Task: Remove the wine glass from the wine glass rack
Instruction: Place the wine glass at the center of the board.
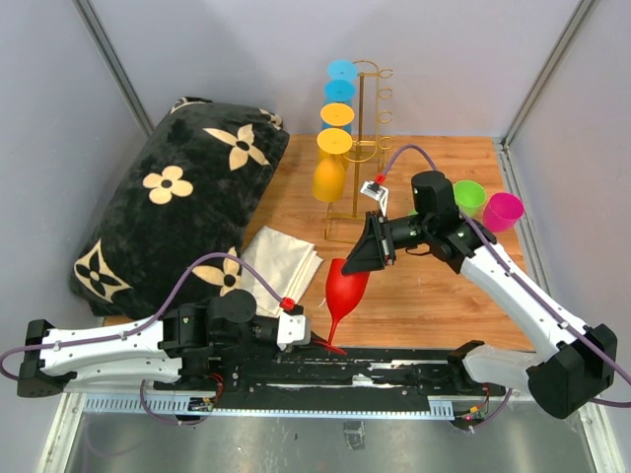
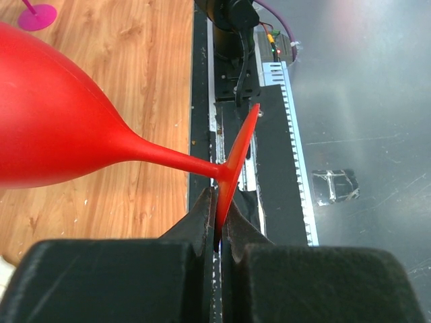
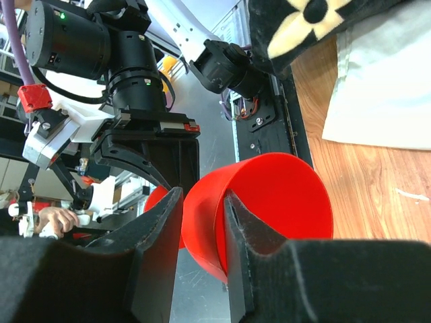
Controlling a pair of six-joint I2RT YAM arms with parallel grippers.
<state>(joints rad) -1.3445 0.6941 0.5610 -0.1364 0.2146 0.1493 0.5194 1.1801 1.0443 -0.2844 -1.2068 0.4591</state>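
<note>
Since the red wine glass (image 1: 345, 281) hangs in the air between the two arms, well clear of the gold wine glass rack (image 1: 367, 150) behind it, the step looks like a handover. It will go well only if one side lets go after the other's hold is sure, with no twist or pull along the stem. On the left, the left gripper (image 2: 217, 225) has its fingers (image 2: 202, 217) clamped flat on the thin foot disc, almost together. Toward the right, the bowl tilts up to the right gripper (image 3: 202, 208), whose fingers (image 3: 158, 229) stand part-closed astride the rim, one outside the wall, one inside, not yet pressing it.
</note>
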